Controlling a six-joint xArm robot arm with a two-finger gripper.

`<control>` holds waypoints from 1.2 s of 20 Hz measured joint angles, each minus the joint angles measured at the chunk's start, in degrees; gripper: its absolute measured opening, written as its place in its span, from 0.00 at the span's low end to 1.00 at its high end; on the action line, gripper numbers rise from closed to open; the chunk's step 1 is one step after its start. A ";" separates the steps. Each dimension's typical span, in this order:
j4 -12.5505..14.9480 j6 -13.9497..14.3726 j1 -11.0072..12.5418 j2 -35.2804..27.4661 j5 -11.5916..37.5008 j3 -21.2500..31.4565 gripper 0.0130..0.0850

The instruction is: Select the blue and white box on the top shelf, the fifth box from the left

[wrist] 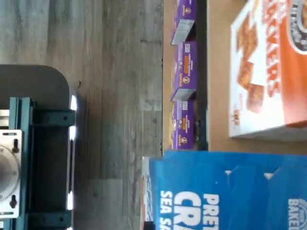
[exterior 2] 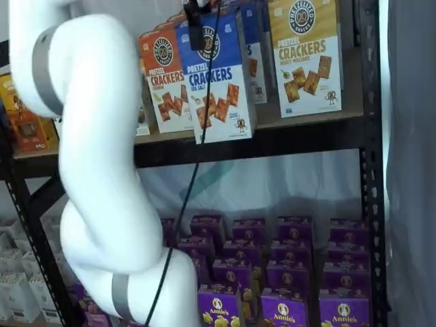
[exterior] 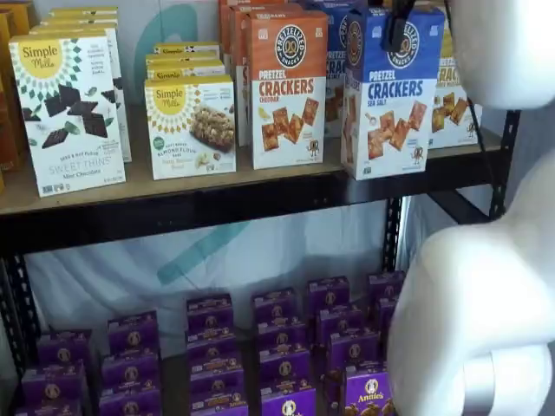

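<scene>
The blue and white box stands on the top shelf, forward of its row, its foot overlapping the black front rail. In a shelf view it leans slightly and overhangs the shelf edge. My gripper comes down from above; one black finger lies over the box's upper front, with a cable beside it, also seen in a shelf view. The other finger is hidden behind the box. The fingers look closed on the box's top. The wrist view shows the box's blue top close up.
An orange-topped cheddar carton stands just left of the blue box, a yellow-topped carton to its right. Simple Mills boxes stand further left. Small purple boxes fill the lower level. My white arm is in front of the shelves.
</scene>
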State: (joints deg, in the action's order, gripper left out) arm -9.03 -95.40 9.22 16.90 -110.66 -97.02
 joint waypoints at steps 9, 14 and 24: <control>-1.54 -0.03 0.85 7.53 -2.27 6.68 0.67; -1.92 -0.12 1.14 11.21 -2.82 10.31 0.67; -1.69 -0.72 1.54 16.08 -2.62 16.14 0.67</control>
State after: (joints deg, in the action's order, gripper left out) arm -10.72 -96.12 10.76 32.98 -113.29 -80.88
